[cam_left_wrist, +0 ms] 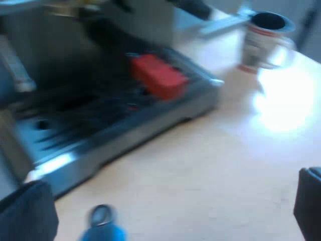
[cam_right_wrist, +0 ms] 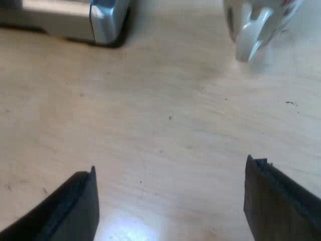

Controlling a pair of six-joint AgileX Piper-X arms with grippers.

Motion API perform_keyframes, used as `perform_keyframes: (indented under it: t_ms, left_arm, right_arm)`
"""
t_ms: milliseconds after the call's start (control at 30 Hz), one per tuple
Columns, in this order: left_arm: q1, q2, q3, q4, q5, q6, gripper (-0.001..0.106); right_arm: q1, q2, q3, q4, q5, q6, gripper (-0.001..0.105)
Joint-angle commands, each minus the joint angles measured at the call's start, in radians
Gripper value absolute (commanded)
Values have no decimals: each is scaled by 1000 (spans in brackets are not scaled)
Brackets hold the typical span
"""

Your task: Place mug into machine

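The right tool (cam_right_wrist: 170, 168) is held spread wide with nothing between its fingers, low over bare tabletop (cam_right_wrist: 165, 115). Ahead of it, well apart, the mug (cam_right_wrist: 261, 25) is seen standing on the tabletop with its handle turned toward the tool; a corner of the espresso machine (cam_right_wrist: 100, 22) lies at about the same remove. The left tool (cam_left_wrist: 170, 181) is likewise wide open and empty, with a blue tamper (cam_left_wrist: 103, 226) just beside it.

Trouble could be expected at the grasp: if the fingers are closed on the handle and not the body, the mug may be swung or tipped. The tamper could also be knocked if the left tool is lowered.

From the left wrist view the goal is made plain: the drip tray (cam_left_wrist: 100, 133) beyond the tool, with the red handle end (cam_left_wrist: 158, 75) hanging above it, against which the mug's rim might be struck. From the right wrist view the handle's direction is given.
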Motion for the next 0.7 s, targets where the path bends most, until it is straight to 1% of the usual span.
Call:
perform_keyframes:
  t_ms: [33,67,100,167,300,333,367,400,467,533,567,700]
  left_arm:
    - [-72,69,0,-60,53,7,98]
    - [-108,102,0,-73,55,14,98]
    - [-113,107,3,-77,55,14,98]
    - [-168,166,14,-106,55,13,98]
    - [-227,234,33,-158,55,13,98]
    - [-235,246,37,-166,55,13,98]
    - [-258,278,45,-209,58,13,98]
    - [-262,284,46,-219,58,13,98]
    - [-277,315,48,-253,58,13,98]
    - [-279,341,48,-277,60,13,98]
    - [-279,354,48,-285,61,13,98]
    - [-279,403,48,-291,60,13,98]
  right_arm:
    - [14,70,-12,-3,3,-58,63]
    - [14,100,-9,-11,3,-72,63]
    - [14,110,-9,-12,3,-72,63]
    - [14,164,-7,-53,3,-73,63]
    - [14,213,3,-126,3,-70,63]
    - [14,238,17,-178,3,-63,63]
    - [14,249,33,-226,3,-62,63]
    - [14,252,42,-240,3,-62,63]
    - [14,260,88,-327,3,-21,63]
    - [14,260,122,-395,12,7,63]
    - [14,260,150,-452,26,25,63]
    - [14,260,237,-618,78,53,63]
